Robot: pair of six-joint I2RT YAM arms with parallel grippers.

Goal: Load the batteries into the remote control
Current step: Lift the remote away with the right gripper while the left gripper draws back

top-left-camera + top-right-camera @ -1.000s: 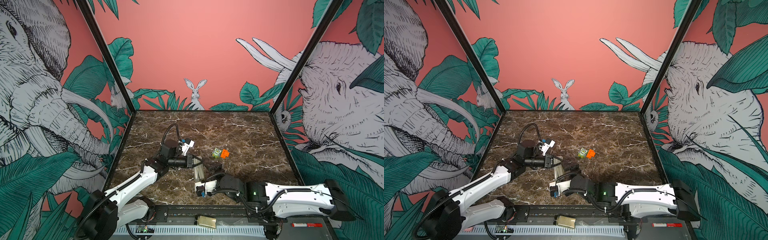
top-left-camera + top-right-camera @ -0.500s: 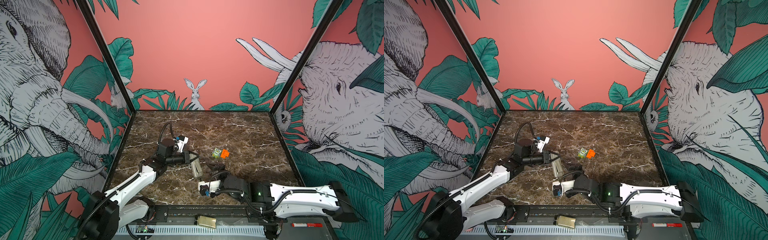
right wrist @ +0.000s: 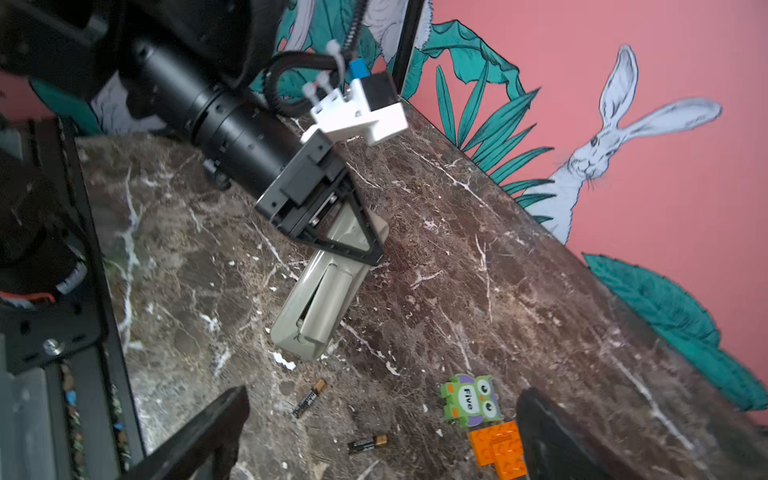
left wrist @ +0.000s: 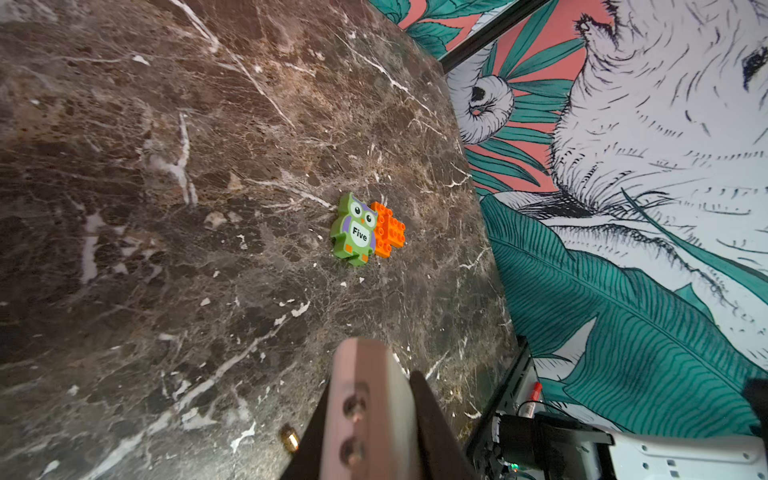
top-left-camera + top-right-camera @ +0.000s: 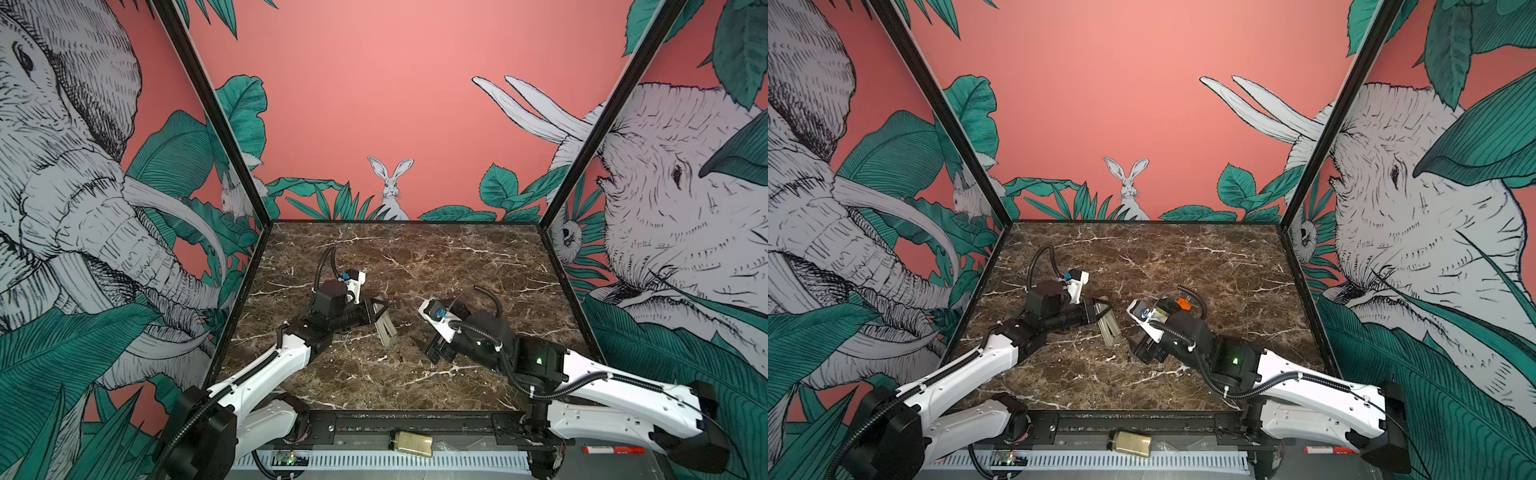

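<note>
Remote control (image 5: 385, 330) (image 3: 328, 299) lies near the middle of the marble (image 5: 415, 257), a little to the left. The left gripper (image 3: 357, 232) is closed tightly on its far end, with one finger on each long side. Its long axis runs from far to near, and the free near end is turned slightly to the right. This end is down at the marble, but I cannot tell if the whole body lies flat. The pale back with the rectangular battery recess faces up. The right gripper (image 5: 428, 348) (image 3: 384, 392) is opened very wide and holds nothing; it hangs low over the marble, just right of the remote's near end. Two batteries (image 3: 309, 398) lie on the marble just near of the remote, apart from it and from each other. Each has one gold end, and their long axes are not parallel. In both top views only one battery (image 5: 400, 356) (image 5: 1128, 356) shows, as a thin dark line. I count one remote, two batteries and two toy blocks: a green owl block (image 3: 469, 401) and an orange block (image 3: 498, 449), side by side, farther and to the right of the right gripper.
</note>
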